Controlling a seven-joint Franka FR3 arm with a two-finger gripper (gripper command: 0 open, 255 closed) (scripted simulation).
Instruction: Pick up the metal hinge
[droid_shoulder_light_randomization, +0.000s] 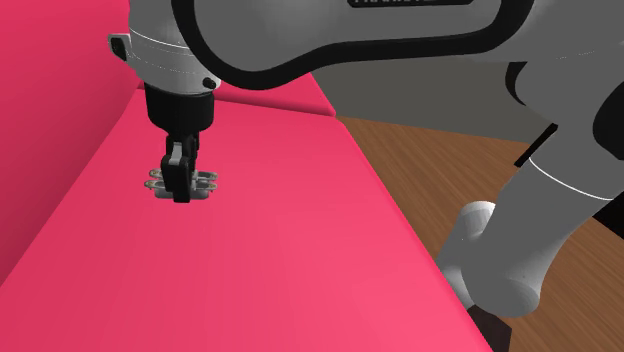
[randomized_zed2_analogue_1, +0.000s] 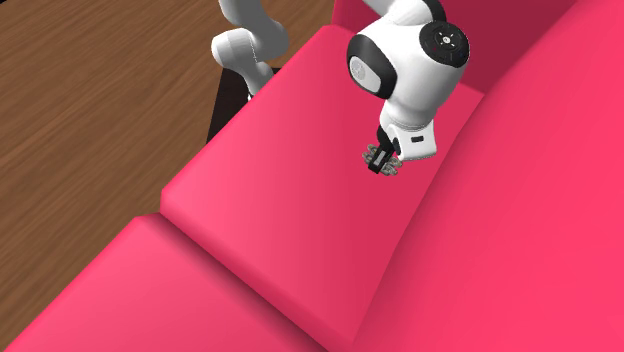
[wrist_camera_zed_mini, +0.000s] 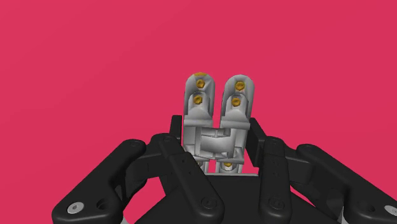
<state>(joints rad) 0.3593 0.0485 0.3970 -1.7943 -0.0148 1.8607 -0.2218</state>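
A silver-grey metal hinge (wrist_camera_zed_mini: 215, 111) with small brass screws sits between my black fingers (wrist_camera_zed_mini: 173, 147), which clasp it from both sides. In the shoulder view, the gripper (droid_shoulder_light_randomization: 181, 190) points straight down over the red sofa seat, and the hinge (droid_shoulder_light_randomization: 206, 181) sticks out on either side of the fingertips. The second exterior view shows the gripper (randomized_zed2_analogue_1: 378, 164) with the hinge (randomized_zed2_analogue_1: 387, 160) close above the seat cushion, near the backrest. I cannot tell whether the hinge still touches the cushion.
The red sofa seat (droid_shoulder_light_randomization: 260, 260) stretches wide around the gripper, with its backrest (randomized_zed2_analogue_1: 540, 200) rising just beside it. A wooden floor (randomized_zed2_analogue_1: 90, 110) lies beyond the seat's front edge. My stand (randomized_zed2_analogue_1: 225, 105) is next to the sofa.
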